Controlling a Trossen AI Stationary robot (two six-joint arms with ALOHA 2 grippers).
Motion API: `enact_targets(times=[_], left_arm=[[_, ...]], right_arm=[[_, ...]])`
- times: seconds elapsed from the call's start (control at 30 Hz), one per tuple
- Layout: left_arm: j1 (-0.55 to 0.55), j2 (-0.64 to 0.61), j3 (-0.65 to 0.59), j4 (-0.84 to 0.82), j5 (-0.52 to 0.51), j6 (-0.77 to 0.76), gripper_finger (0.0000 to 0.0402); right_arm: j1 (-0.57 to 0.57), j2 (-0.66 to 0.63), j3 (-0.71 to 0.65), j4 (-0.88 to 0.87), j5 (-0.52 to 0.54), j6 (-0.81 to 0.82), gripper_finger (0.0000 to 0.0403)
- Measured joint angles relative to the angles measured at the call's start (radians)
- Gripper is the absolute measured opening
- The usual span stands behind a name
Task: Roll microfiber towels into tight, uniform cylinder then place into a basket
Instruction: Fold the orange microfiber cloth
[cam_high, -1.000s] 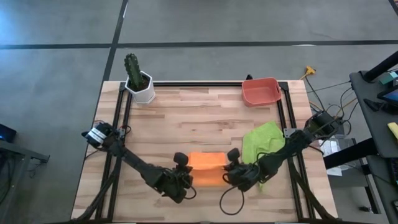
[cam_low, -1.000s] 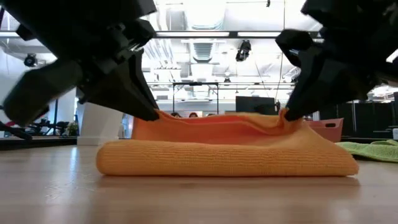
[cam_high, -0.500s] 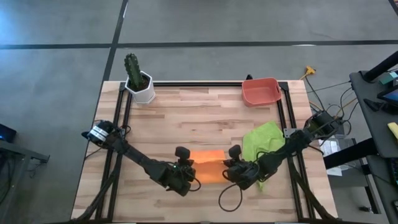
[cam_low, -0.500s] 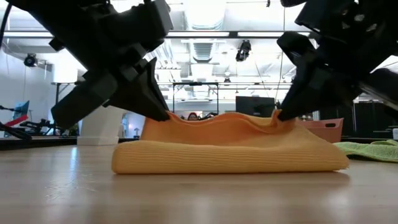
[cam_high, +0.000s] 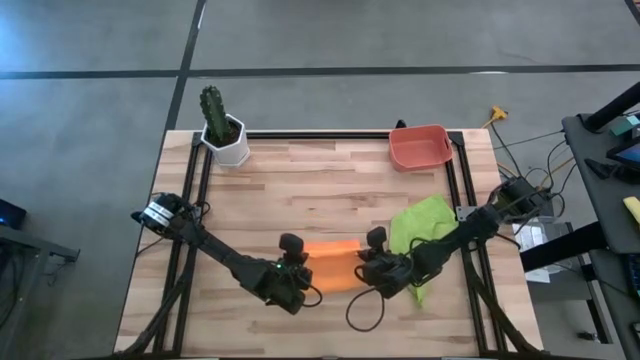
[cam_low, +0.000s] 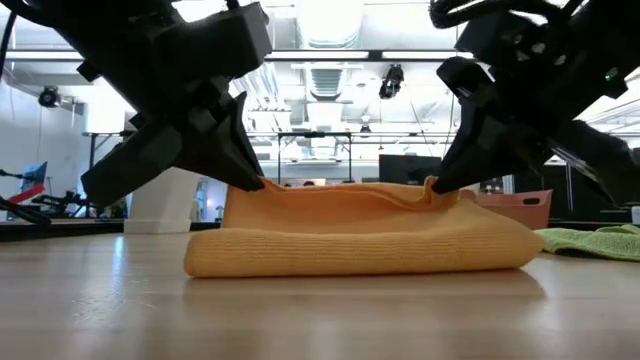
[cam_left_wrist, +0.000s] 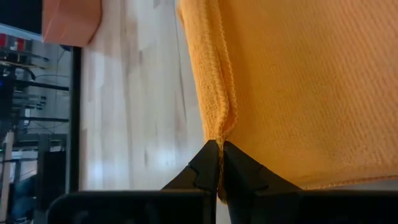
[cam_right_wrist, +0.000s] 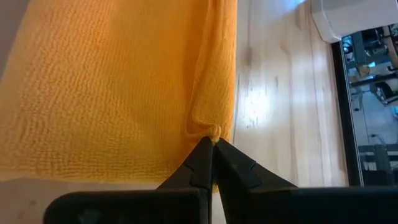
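Near the table's (cam_high: 330, 190) front edge, midway along it, the orange towel (cam_high: 332, 266) lies folded, its long axis running left to right between the 2 arms. Beside it toward the right edge sprawls the green towel (cam_high: 420, 228), unrolled. The left gripper (cam_high: 298, 283) and right gripper (cam_high: 372, 276) are each pinched closed on 1 end of the orange cloth's upper edge, equally near. At the far right corner, well apart, the basket (cam_high: 418, 147) holds nothing.
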Motion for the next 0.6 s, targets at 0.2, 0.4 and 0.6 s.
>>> enact_targets(times=[0.2,0.4,0.6], left_arm=[[0.002,-0.001,0.0,-0.064,-0.067,-0.001,0.0],[0.003,-0.009,0.001,-0.079,-0.124,0.0,0.0],[0.027,-0.009,-0.003,-0.099,-0.124,0.007,0.0]], right_arm=[[-0.038,0.0,-0.017,0.008,0.007,0.023,0.0009],[-0.056,0.0,-0.02,0.035,0.054,0.002,0.0009],[-0.084,0.001,-0.029,0.05,0.053,-0.018,0.0009]])
